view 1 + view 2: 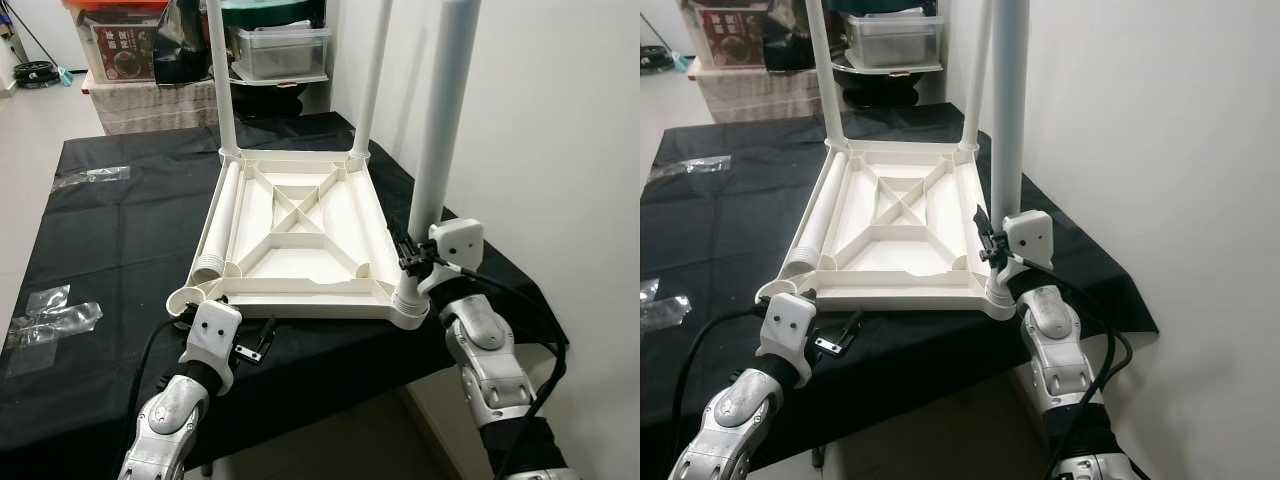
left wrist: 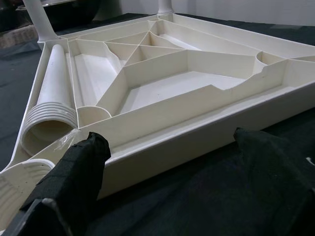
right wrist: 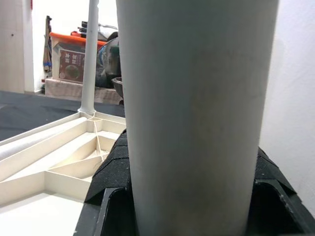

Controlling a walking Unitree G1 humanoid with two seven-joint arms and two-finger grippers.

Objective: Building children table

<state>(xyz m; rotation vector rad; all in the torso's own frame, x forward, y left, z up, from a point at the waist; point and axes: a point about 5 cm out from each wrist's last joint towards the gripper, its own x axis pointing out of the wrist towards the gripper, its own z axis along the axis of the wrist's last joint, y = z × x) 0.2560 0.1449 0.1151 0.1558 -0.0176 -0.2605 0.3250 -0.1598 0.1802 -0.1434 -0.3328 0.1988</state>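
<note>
From the left eye view, the white tabletop (image 1: 300, 235) lies upside down on a black cloth (image 1: 120, 250), ribbed underside up. Two legs stand upright in the tabletop's far corners: far left leg (image 1: 220, 80) and far right leg (image 1: 375, 80). A third, the near right leg (image 1: 445, 110), stands in the tabletop's near right corner, and the right gripper (image 1: 412, 262) clasps it low, just above the socket. A loose leg (image 1: 215, 235) lies inside the tabletop along its left edge. The left gripper (image 1: 255, 345) hovers over the cloth just in front of the tabletop's near edge, close to its near left corner. Crumpled clear plastic (image 1: 45, 315) lies on the cloth well left of the tabletop. In the left wrist view, the left gripper's fingers (image 2: 74, 177) are spread apart and hold nothing, the tabletop's near edge just beyond them, the loose leg's threaded end facing the camera. In the right wrist view, the right gripper's pads (image 3: 113, 172) press both sides of the near right leg, with the tabletop's ribs behind.
</note>
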